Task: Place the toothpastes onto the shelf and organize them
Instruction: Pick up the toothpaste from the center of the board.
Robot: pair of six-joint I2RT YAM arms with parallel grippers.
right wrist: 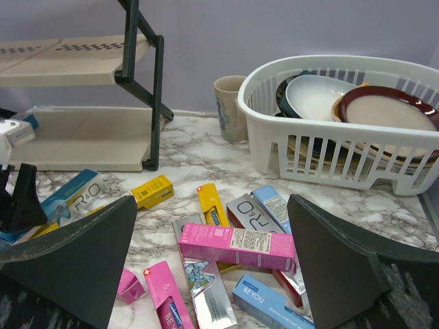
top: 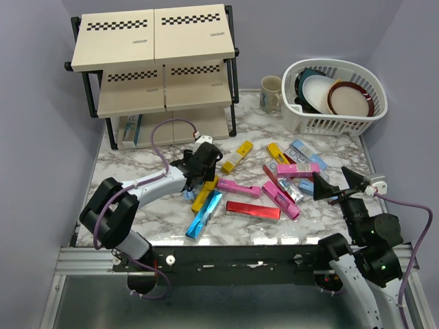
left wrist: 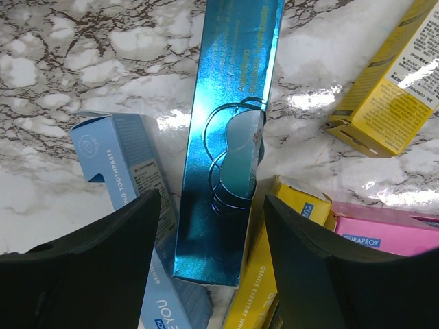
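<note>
Several toothpastes lie scattered across the marble table (top: 137, 212). A metallic teal-blue carton (left wrist: 230, 137) has its near end between the fingers of my left gripper (left wrist: 211, 199). The jaws stand apart with a gap on each side of that carton. A light blue carton (left wrist: 130, 178) lies under the left finger and a yellow one (left wrist: 274, 274) under the right finger. From above, the left gripper (top: 199, 177) hangs low over this pile. My right gripper (top: 339, 181) is open and empty above the right-hand pile, facing a pink carton (right wrist: 236, 245). The shelf (top: 154, 41) stands at the back left.
A white dish basket (top: 329, 125) with plates stands at the back right, a mug (top: 271, 93) beside it. One carton lies on the shelf's bottom board. A red carton (top: 253, 210) and a pink one (top: 239, 186) lie mid-table.
</note>
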